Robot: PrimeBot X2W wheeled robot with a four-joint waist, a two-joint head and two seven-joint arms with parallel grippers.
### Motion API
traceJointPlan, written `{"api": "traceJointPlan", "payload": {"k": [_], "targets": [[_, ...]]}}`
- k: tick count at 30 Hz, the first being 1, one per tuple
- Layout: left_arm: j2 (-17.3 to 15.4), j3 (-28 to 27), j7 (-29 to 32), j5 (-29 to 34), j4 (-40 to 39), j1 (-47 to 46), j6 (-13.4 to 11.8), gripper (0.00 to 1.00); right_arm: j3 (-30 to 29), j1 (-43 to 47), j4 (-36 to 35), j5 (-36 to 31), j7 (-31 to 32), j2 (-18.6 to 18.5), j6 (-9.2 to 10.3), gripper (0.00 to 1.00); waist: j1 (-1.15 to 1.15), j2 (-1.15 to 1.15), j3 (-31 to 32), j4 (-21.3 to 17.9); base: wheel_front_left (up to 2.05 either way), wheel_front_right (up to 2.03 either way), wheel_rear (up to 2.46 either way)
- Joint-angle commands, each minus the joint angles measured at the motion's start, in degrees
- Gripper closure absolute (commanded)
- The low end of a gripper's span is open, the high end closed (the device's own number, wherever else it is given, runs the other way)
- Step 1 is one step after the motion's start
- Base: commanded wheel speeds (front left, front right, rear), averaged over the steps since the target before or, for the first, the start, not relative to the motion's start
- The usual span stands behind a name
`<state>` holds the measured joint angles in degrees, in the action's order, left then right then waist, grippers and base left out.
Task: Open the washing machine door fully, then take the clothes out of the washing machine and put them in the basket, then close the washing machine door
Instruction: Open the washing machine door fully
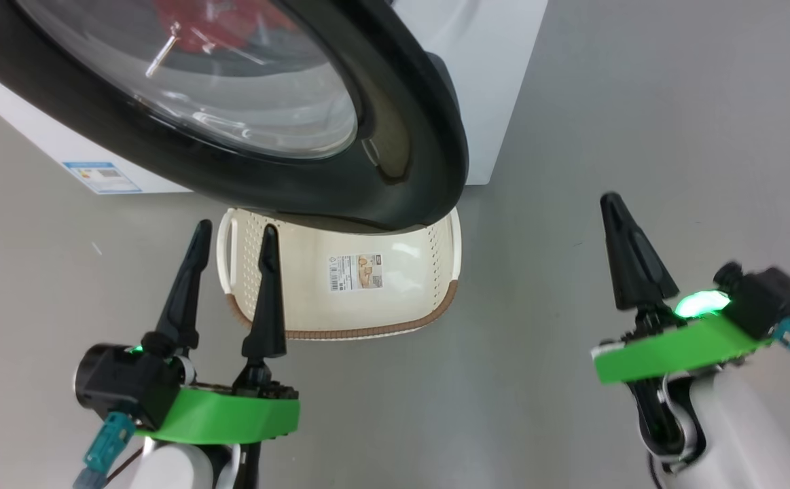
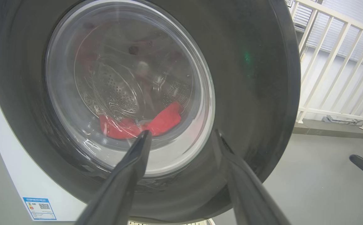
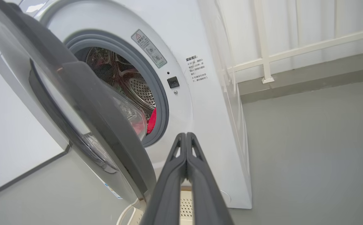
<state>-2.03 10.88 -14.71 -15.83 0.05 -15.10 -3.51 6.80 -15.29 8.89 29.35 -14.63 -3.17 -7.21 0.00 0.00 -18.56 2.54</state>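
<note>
Washing machine door (image 1: 231,102) ajar, just beyond spread left pincer (image 1: 235,229), left of pressed-together right pincer (image 1: 612,204).

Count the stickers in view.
3. A blue label low on the front of the washing machine, a warning sticker beside the grey seal, and a barcode sticker inside the basket. The door may hide others.

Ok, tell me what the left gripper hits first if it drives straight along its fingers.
Most likely the large round washing machine door with its glossy black rim: the open left gripper aims at the lower edge of its clear glass window. Nothing stands between, though the gap is hard to judge.
</note>
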Motion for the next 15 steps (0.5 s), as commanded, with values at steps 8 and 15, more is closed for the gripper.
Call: {"api": "traceJointPlan", "payload": {"k": [8, 15], "targets": [[-0.85, -0.89, -0.29, -0.59, -2.51, 0.04, -0.24, 0.0, 4.14, -8.78, 0.74, 19.66, 5.36, 0.29, -0.28, 1.0, 0.0, 0.0, -0.81, 0.99, 0.0, 0.0, 0.0], [-0.85, -0.55, -0.29, -0.36, -2.77, -0.3, -0.59, 0.0, 2.69, -16.29, 1.54, 38.56, 16.23, 0.29, -0.28, 1.0, 0.0, 0.0, -2.04, 2.22, 0.0, 0.0, 0.0]]}}
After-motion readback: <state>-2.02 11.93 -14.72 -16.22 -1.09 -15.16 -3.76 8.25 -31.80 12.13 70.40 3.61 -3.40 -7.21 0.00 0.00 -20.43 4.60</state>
